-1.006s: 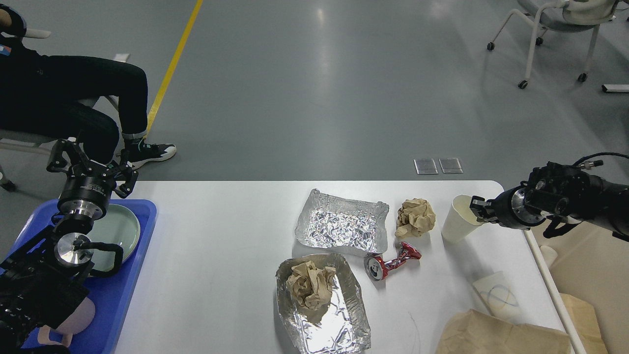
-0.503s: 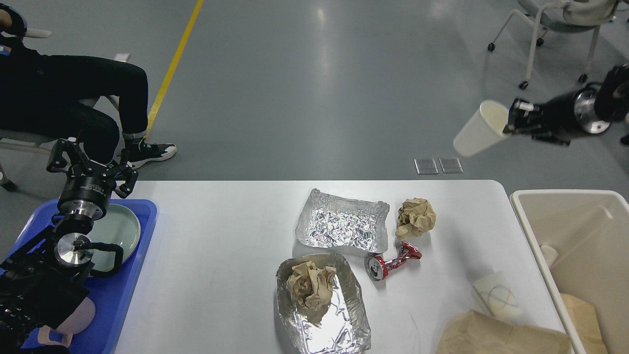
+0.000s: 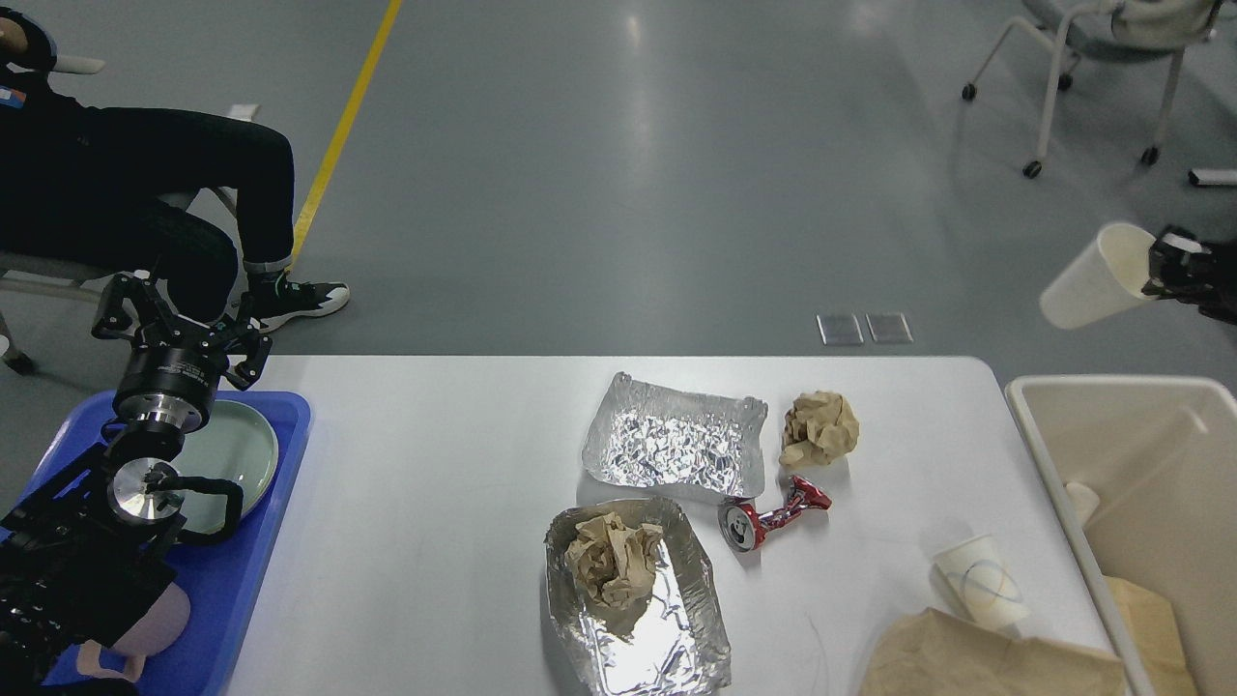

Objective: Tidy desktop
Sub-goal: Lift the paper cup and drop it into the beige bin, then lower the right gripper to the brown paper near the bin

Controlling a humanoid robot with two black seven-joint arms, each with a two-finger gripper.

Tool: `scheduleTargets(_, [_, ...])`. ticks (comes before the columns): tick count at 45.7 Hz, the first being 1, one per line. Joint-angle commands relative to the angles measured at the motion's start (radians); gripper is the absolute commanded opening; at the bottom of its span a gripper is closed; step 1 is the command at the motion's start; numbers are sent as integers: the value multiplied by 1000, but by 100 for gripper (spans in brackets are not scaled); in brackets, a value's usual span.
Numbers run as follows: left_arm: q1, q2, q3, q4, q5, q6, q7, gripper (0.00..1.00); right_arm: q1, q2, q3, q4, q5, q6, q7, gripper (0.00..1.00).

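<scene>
The white desktop (image 3: 435, 503) holds an empty foil tray (image 3: 672, 440), a second foil tray (image 3: 667, 628) with crumpled brown paper in it, a brown paper ball (image 3: 819, 427), a crushed red can (image 3: 773, 514), a paper cup lying on its side (image 3: 978, 590) and a brown paper bag (image 3: 976, 662). My right gripper (image 3: 1163, 266) at the right edge is shut on the rim of a white paper cup (image 3: 1092, 280), held tilted in the air beyond the table's far right corner. My left gripper (image 3: 179, 329) is open and empty above the blue tray.
A beige bin (image 3: 1102, 387) stands off the table's right side with paper inside. A blue tray (image 3: 251, 570) with a green plate (image 3: 232, 449) sits at the left. A seated person (image 3: 145, 184) is at the far left, and a wheeled chair (image 3: 1082, 58) at the far right.
My right gripper lifted the white cup off the table's right end, then carried it right and a little lower, toward the bin's far side. The left arm has not moved.
</scene>
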Motion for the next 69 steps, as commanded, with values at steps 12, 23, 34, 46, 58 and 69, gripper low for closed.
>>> scheduleTargets(12, [0,0,0,0,0,0,0,97,-422,12,25,-156,0,-204,0,13])
scheduleTargets(23, [0,0,0,0,0,0,1,97,-476,44,62,-148,1,-324,1,92])
scheduleTargets(34, [0,0,0,0,0,0,0,97,-441,93,48,-113,24,-305,1,100])
scheduleTargets(46, [0,0,0,0,0,0,0,97,-64,145,-87,158,24,-213,1,100])
scheduleTargets(58, [0,0,0,0,0,0,0,96,294,311,-188,414,26,-42,1,100])
scheduleTargets(69, [0,0,0,0,0,0,1,97,572,346,-179,603,41,382,3,100])
